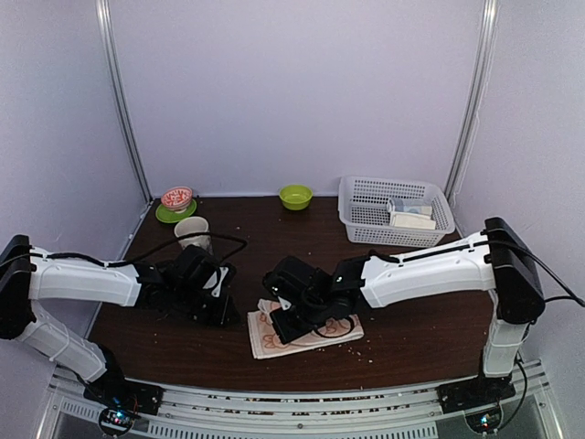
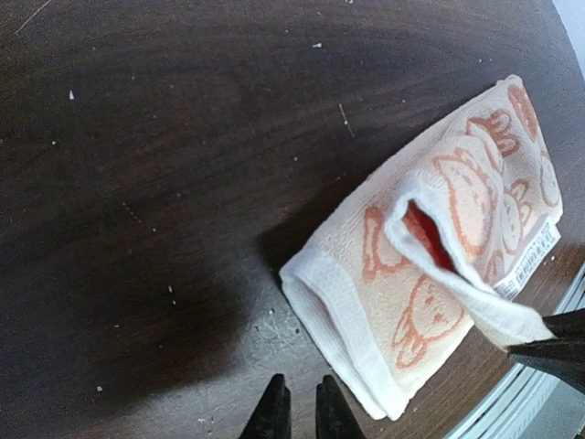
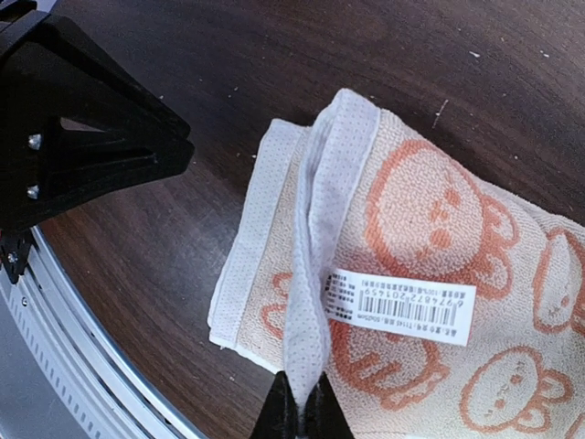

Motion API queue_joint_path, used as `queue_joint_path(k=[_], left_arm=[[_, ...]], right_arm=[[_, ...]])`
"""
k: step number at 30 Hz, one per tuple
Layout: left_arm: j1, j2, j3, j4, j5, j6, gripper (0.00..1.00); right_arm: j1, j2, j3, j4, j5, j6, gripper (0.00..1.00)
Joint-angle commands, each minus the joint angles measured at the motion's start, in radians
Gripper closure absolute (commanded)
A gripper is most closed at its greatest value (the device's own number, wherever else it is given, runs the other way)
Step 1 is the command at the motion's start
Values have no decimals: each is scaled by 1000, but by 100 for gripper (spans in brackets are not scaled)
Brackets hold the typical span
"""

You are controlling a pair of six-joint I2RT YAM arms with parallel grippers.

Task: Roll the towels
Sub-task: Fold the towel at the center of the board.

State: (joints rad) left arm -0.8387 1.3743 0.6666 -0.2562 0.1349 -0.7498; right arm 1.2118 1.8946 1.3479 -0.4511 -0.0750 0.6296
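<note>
At the back of the dark wooden counter (image 1: 411,329) sit a white mesh basket (image 1: 366,215), a lime-green bowl (image 1: 295,196), a cream cup (image 1: 192,232) and a red-patterned bowl (image 1: 176,197) on a green saucer (image 1: 166,217).
</note>
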Motion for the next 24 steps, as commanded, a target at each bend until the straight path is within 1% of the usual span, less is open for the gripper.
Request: queue_joint_path(k=[1, 3, 4, 8, 10, 11, 12, 14, 17, 18, 20, 22, 24], left_arm=[[-2, -16, -16, 27, -8, -10, 90], [-2, -17, -17, 30, -8, -12, 90], [-2, -17, -18, 29, -8, -13, 90], [-2, -20, -15, 23, -9, -14, 90], [-2, -27, -10, 11, -12, -12, 90], [-2, -35, -8, 2, -17, -12, 90], [-2, -43, -5, -7, -20, -13, 90], [-2, -65, 2, -33, -34, -13, 90], [-2, -105, 20, -62, -42, -12, 88], [-2, -113, 28, -63, -35, -12, 84], [-2, -112, 45, -56, -10, -21, 69], [-5, -84, 52, -6, 49, -45, 59], [-17, -34, 65, 47, 97, -84, 52]], right_arm=[[13, 35, 52, -24, -19, -18, 100], [15, 56, 66, -27, -38, -24, 100], [14, 64, 76, -26, -56, -28, 98], [21, 84, 112, 0, -127, -52, 66], [21, 70, 124, 7, -149, -69, 50], [21, 50, 125, 11, -159, -78, 44], [20, 28, 120, 13, -164, -83, 40], [14, -30, 95, 17, -162, -93, 37], [-10, -144, 2, 28, -76, -83, 37], [-27, -186, -51, 44, -43, -68, 38], [-79, -266, -178, 75, 20, -17, 40], [-143, -332, -290, 125, 33, 43, 43], [-191, -383, -375, 173, 30, 95, 45]])
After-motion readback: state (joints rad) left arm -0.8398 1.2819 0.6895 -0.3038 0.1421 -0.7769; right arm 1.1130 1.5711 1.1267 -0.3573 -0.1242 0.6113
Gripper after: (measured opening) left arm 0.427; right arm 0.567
